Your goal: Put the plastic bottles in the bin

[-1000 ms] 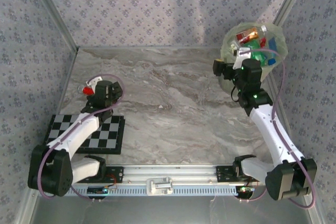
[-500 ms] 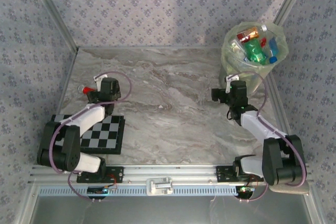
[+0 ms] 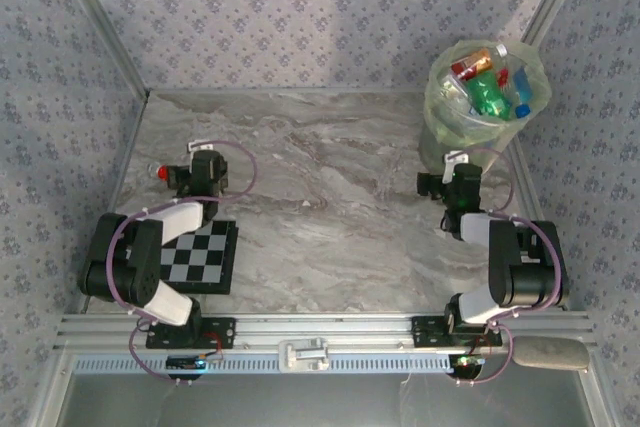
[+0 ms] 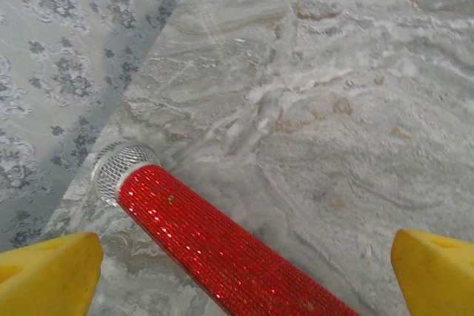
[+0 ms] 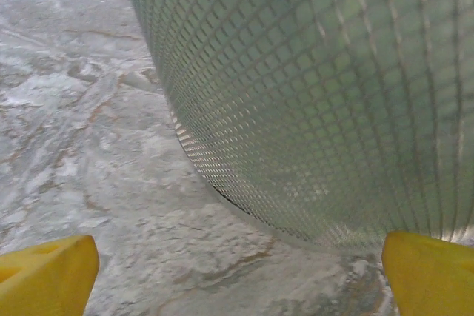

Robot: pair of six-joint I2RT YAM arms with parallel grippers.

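Top external view: the marble surface (image 3: 330, 197) carries the tall mesh bin (image 3: 438, 132) at its far right corner, lined in pale green. I'd judge the job all but finished, so the careful move is to park both arms low without nudging the bin. The right pincer (image 5: 237, 275) faces the bin wall, jaws apart. The left pincer (image 4: 243, 271), also apart, straddles a red glittery microphone (image 4: 192, 234), which is no bottle and best left lying. The plastic bottles (image 3: 488, 87) sit heaped inside the bin: clear with blue caps, green and red.

top: overhead, whole table (image 3: 330, 177) | left wrist: low, near table | right wrist: near, facing bin (image 5: 311, 94)
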